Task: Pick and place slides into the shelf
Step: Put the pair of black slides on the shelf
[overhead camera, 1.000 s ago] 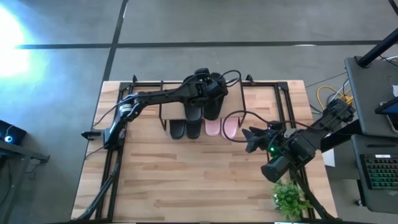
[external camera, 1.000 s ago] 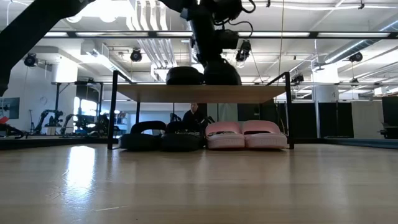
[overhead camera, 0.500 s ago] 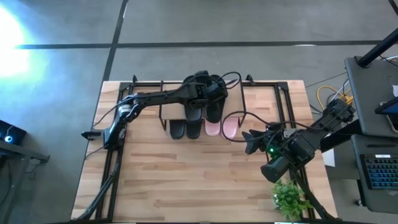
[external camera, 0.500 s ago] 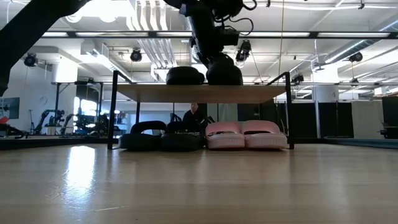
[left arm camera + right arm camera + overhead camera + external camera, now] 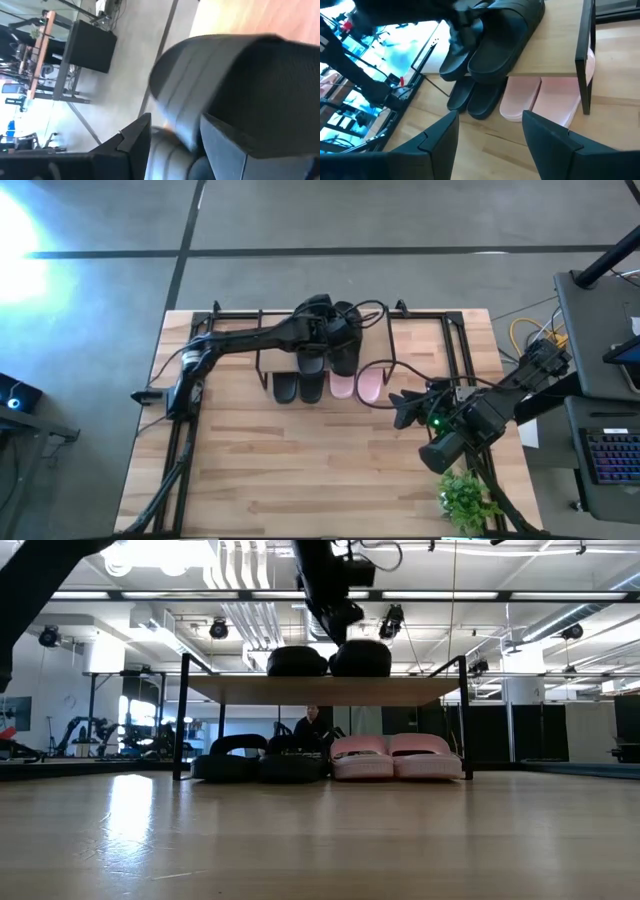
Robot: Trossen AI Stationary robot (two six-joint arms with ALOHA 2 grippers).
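The shelf (image 5: 275, 358) stands at the table's far middle, a light wood board (image 5: 320, 690) on thin black legs. Two black slides (image 5: 297, 661) (image 5: 360, 658) lie side by side on the board. Under it, on the table, lie two more black slides (image 5: 260, 766) and two pink slides (image 5: 397, 758). My left gripper (image 5: 338, 625) hangs open just above the right-hand black slide on top (image 5: 235, 70), its fingers to either side and clear of it. My right gripper (image 5: 400, 408) waits open near the table's right side, pointing at the shelf (image 5: 555, 55).
A small green plant (image 5: 465, 498) stands at the table's near right corner. Black frame rails (image 5: 190, 410) run along the table's left and far sides. A cable (image 5: 378, 365) loops beside the shelf. Bare wood (image 5: 300, 470) fills the table's near half.
My left gripper has opened and let go of the right-hand black slide on the shelf's top board, then risen above it. The slide stays lying on the board beside the other black one.
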